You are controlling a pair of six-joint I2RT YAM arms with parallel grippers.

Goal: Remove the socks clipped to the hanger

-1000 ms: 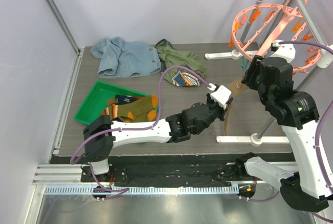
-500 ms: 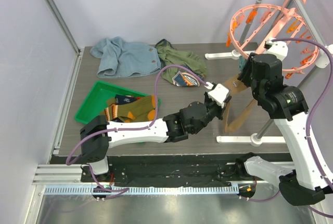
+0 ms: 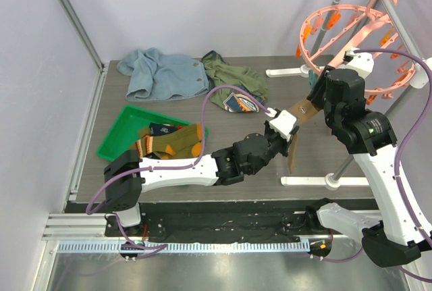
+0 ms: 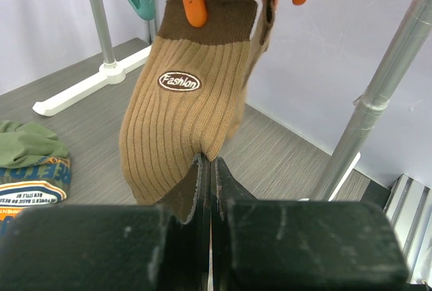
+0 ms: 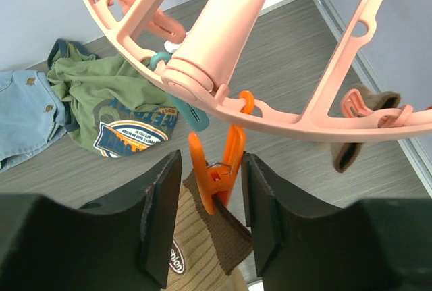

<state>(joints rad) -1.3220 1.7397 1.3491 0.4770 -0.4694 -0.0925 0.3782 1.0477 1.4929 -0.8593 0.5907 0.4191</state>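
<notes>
A tan ribbed sock (image 4: 182,109) with a dark brown cuff hangs from an orange clip (image 5: 226,163) of the salmon-pink hanger (image 5: 223,41). My left gripper (image 4: 209,163) is shut on the sock's lower edge, pulling it towards the left arm (image 3: 295,139). My right gripper (image 5: 210,169) is open with one finger on each side of that orange clip, just under the ring; a gap shows on the left side. A second brown sock (image 5: 358,122) hangs from a pink clip further round the hanger (image 3: 351,31). The right gripper (image 3: 322,92) sits under the ring.
A green tray (image 3: 125,129) at the left holds several socks (image 3: 175,141). A light-blue garment (image 3: 162,75) and an olive one (image 3: 236,82) lie at the back. A grey rack pole (image 4: 378,95) and its white foot (image 3: 324,181) stand beside the sock.
The right arm has stayed at the hanger ring and its jaws have narrowed round the orange clip. The sock hangs tauter between clip and left gripper. The hanger swayed slightly.
</notes>
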